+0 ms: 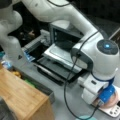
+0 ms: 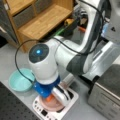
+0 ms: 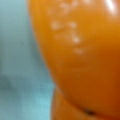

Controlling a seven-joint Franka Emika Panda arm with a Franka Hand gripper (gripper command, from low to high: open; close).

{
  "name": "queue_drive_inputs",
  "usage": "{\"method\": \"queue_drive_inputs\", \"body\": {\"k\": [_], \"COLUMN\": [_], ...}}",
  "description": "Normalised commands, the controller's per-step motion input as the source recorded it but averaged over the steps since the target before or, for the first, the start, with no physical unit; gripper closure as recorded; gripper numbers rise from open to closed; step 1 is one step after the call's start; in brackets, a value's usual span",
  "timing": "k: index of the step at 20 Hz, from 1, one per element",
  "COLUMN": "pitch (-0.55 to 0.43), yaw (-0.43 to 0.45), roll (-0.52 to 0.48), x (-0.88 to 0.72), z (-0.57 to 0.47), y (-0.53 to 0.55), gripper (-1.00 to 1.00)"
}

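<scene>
The arm is reaching straight down at a front view's bottom, w/ the tool [image 2: 51, 96] sitting right over a pink plate [image 2: 53, 105] that is resting on a white scale-like base [image 2: 71, 100] on the grey desk [image 2: 15, 62]. An orange object [image 2: 49, 97] is peeking out just under the blue wrist section [image 2: 45, 88], directly on or just above the plate – the wrist view is filled by that same orange object [image 3: 82, 57], glossy and very close to the lens, against a pale blue-grey backdrop. The tool's jaws are opening around the orange piece; the wrist housing is hiding them in both front views, and the wrist cam is showing only the orange surface. In a front view the same plate [image 1: 112, 101] is showing as a pink edge beside the blue part [image 1: 106, 93]. A teal bowl [image 2: 20, 81] is sitting near the base, toward a front view's left, apart from it. Judging from this, doing the step well is meaning a gentle release – opening fully, then lifting straight up off the orange object, since it looks smooth and rounded and could be slipping sideways under an off-centre pull. The plate is probably loose on its base, so side pushes are risking a shift; the black cable [image 2: 20, 55] is looping near the bowl and is needing slack.
</scene>
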Motion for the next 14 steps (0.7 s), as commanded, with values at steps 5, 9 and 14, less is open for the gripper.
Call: {"method": "queue_drive_inputs", "body": {"k": [5, 9, 14], "pitch": [-0.221, -0.208, -0.200], "yaw": [-0.010, -0.007, -0.006], "roll": [-0.236, -0.230, -0.223], "x": [-0.31, -0.32, -0.32], "z": [-0.09, -0.07, -0.05], "y": [0.04, 0.00, 0.00], "gripper": [-1.00, -1.00, -1.00]}}
